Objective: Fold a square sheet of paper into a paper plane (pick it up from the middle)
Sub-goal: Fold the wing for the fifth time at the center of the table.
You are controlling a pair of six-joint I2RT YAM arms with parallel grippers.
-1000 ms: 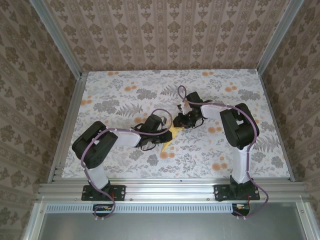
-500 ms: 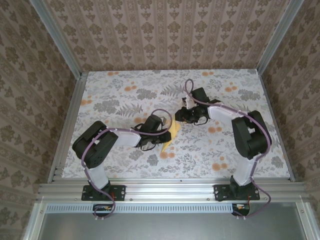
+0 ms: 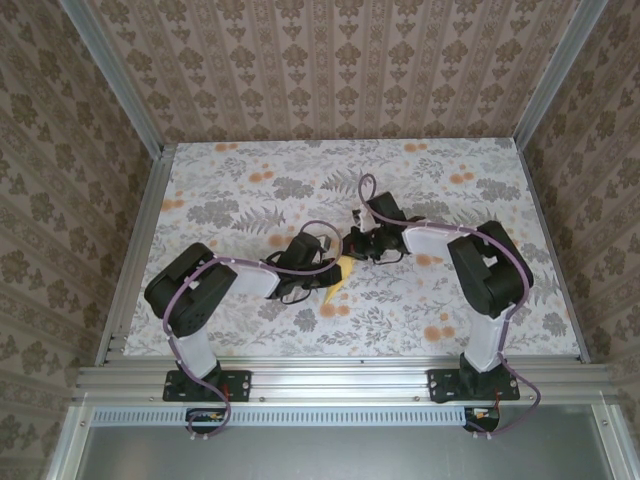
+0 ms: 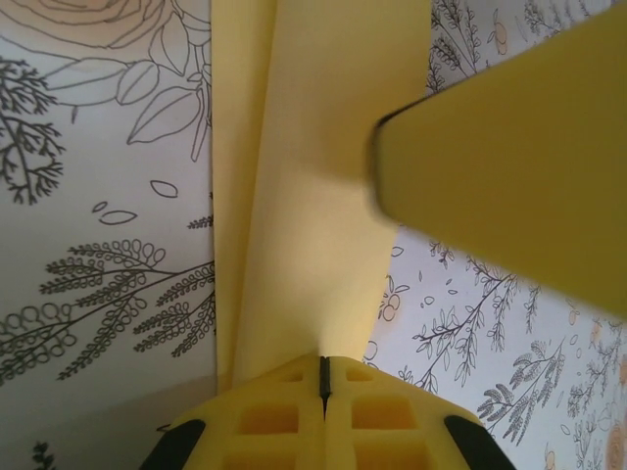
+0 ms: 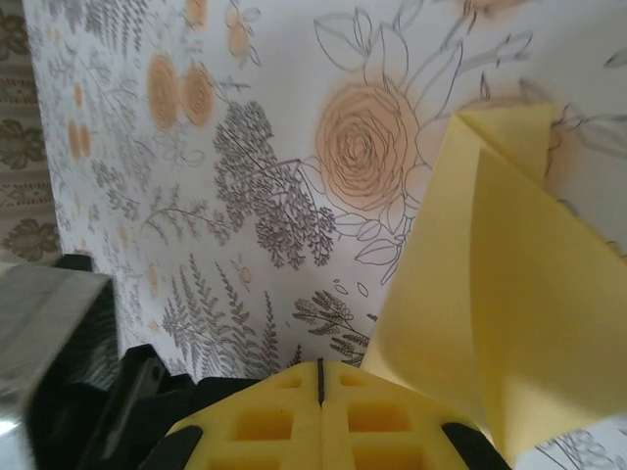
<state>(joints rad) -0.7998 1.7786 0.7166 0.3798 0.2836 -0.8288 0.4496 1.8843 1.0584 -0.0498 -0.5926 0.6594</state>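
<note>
Floral-printed tabletop (image 3: 230, 180); we find the folded yellow paper (image 3: 338, 278) near its middle, narrow tip toward the near edge. Left gripper (image 4: 323, 374): pads pressed together, the paper running up out of their seam, so we log it as pinched. Right gripper (image 5: 320, 377): pads likewise closed with no gap, a creased flap of the paper rising just beside them; whether it is caught we cannot tell.

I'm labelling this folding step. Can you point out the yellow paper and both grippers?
paper (image 3: 341, 273): top view, middle of the visible yellow strip.
left gripper (image 4: 323, 362): left wrist view, seam where its fingertips meet.
right gripper (image 5: 320, 366): right wrist view, seam where its fingertips meet.
</note>
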